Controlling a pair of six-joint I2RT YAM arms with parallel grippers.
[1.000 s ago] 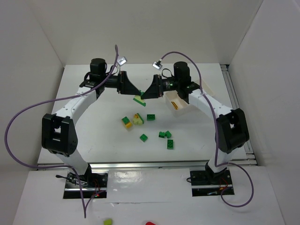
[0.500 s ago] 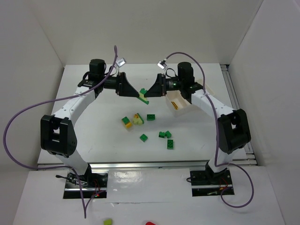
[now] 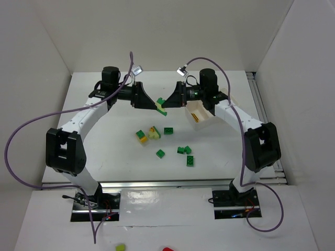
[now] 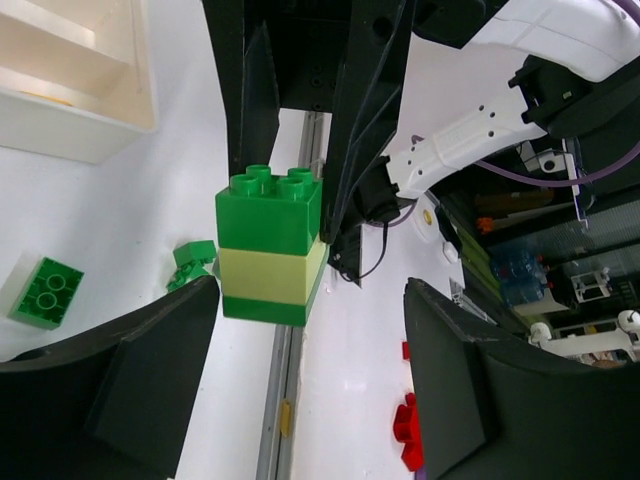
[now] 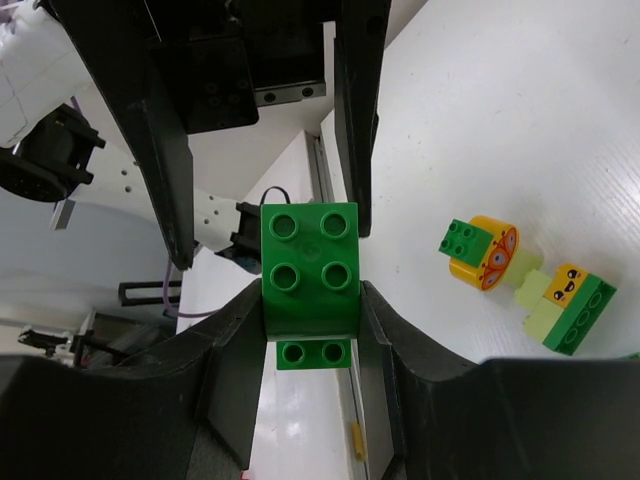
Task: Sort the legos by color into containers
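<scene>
Your right gripper (image 5: 312, 300) clamps the green-yellow stack (image 4: 270, 245) | left gripper (image 4: 312, 330) gapes wide | loose legos (image 3: 181, 150) near the tray (image 3: 205, 121) unsorted

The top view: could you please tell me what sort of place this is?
Probably a robotics lab test cell: two arms bolted at a white table's edge, plain white walls around it, toy bricks and a tray.

Top external: fixed high behind the left arm (image 3: 84, 116) and right arm (image 3: 236, 117), looking down and forward over the whole table (image 3: 115, 151). Left wrist: close range, facing the right arm (image 4: 480, 140). Right wrist: close range, facing the left arm (image 5: 25, 75). All three views share the stacked green bricks (image 3: 161, 106) (image 4: 270, 245) (image 5: 310, 270).
</scene>
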